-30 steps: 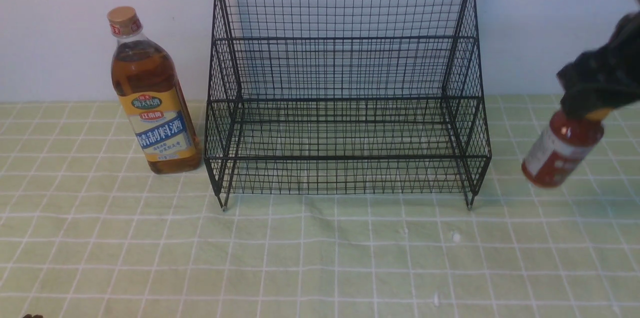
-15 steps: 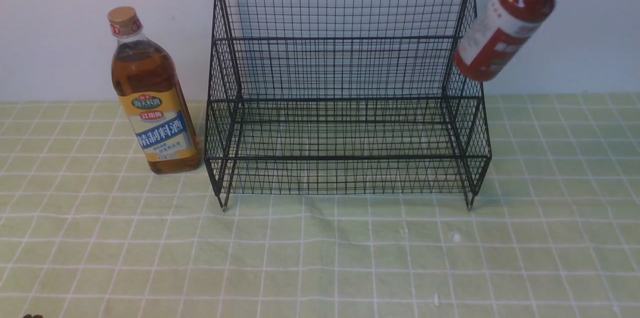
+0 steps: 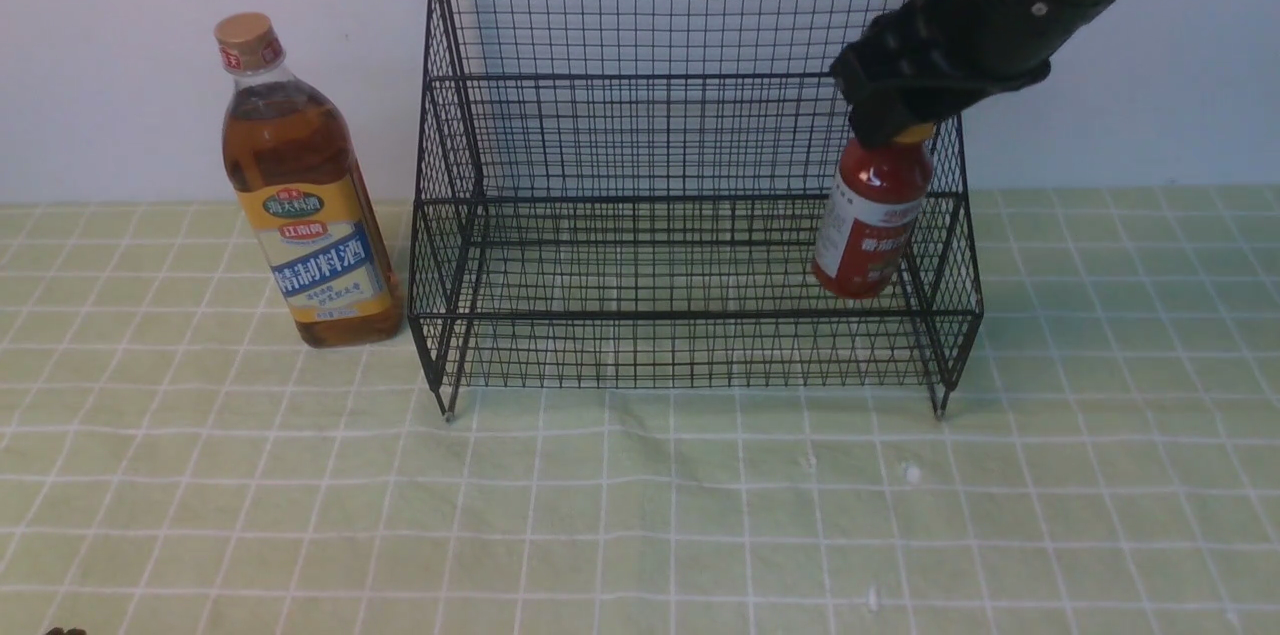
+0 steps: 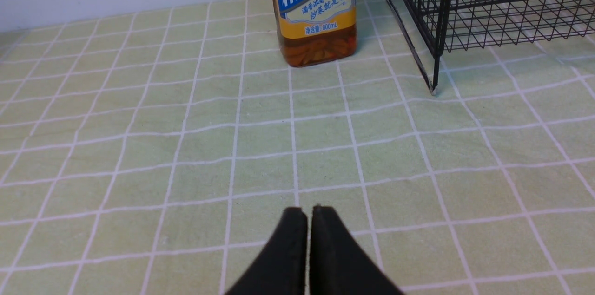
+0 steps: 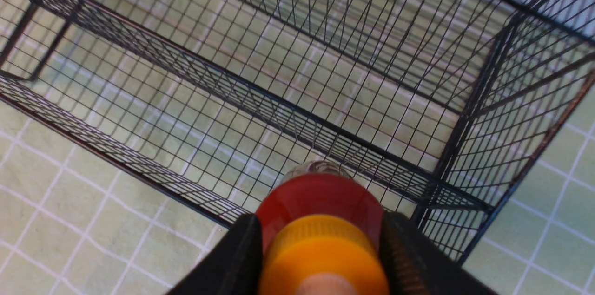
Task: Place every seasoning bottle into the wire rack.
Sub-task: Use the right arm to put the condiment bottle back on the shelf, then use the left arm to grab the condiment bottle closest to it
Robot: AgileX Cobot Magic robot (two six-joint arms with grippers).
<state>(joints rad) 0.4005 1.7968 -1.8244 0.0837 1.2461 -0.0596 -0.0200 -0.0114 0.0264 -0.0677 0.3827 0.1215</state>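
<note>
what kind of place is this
Likely a staged kitchen-style tabletop, not a real kitchen: green checked tablecloth, bare white wall, black wire rack, plus an amber-liquid bottle and a red-sauce bottle.

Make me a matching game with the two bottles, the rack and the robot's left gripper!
Things
1. tall amber bottle
2. red-sauce bottle
3. wire rack
4. left gripper

States
A. fingers shut together, holding nothing
B. black mesh on short feet
C. hanging from the right gripper at the rack's right end
D. upright on the cloth, outside the rack, to its left

Pairs: 1-D, 2-C, 3-B, 4-A
</note>
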